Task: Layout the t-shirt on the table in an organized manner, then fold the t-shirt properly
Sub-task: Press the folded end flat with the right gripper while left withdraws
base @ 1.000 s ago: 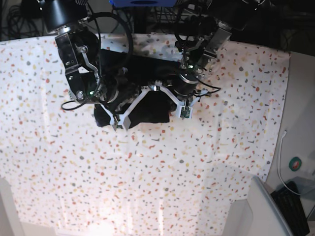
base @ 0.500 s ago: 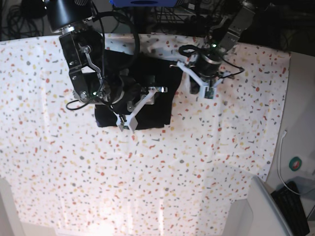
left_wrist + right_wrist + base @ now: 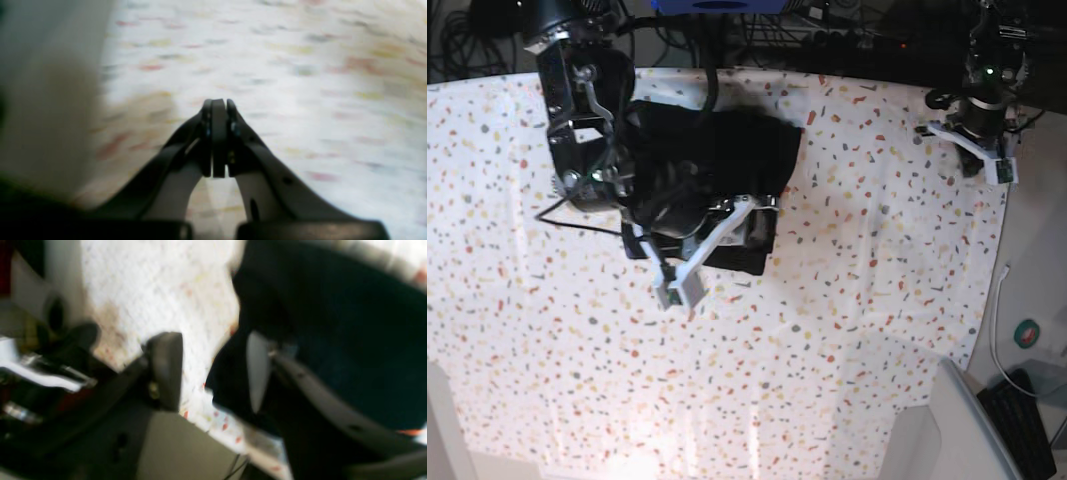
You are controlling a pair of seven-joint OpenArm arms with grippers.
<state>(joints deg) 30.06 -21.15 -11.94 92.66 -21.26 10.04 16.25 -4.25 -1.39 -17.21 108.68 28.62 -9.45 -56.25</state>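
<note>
The black t-shirt (image 3: 747,150) lies bunched in a compact dark heap at the far middle of the speckled table (image 3: 827,350). My right gripper (image 3: 727,225) hangs over the heap's near edge. In the right wrist view the right gripper (image 3: 211,373) is open with nothing between its fingers, one finger over the white cloth (image 3: 150,290) and the other over the t-shirt (image 3: 333,323). My left gripper (image 3: 982,135) is far off at the table's back right corner. The left wrist view shows the left gripper (image 3: 218,103) shut and empty above the blurred table (image 3: 300,83).
A black keyboard (image 3: 1027,430) and a grey panel (image 3: 967,430) lie off the table's near right corner. A white cable (image 3: 997,320) and a small round green object (image 3: 1027,333) sit beside the right edge. Dark cables and equipment (image 3: 727,30) crowd the back edge.
My left arm has pulled away from the t-shirt to the back right corner. The right gripper has opened and let go of the fabric; the t-shirt lies in a heap.
</note>
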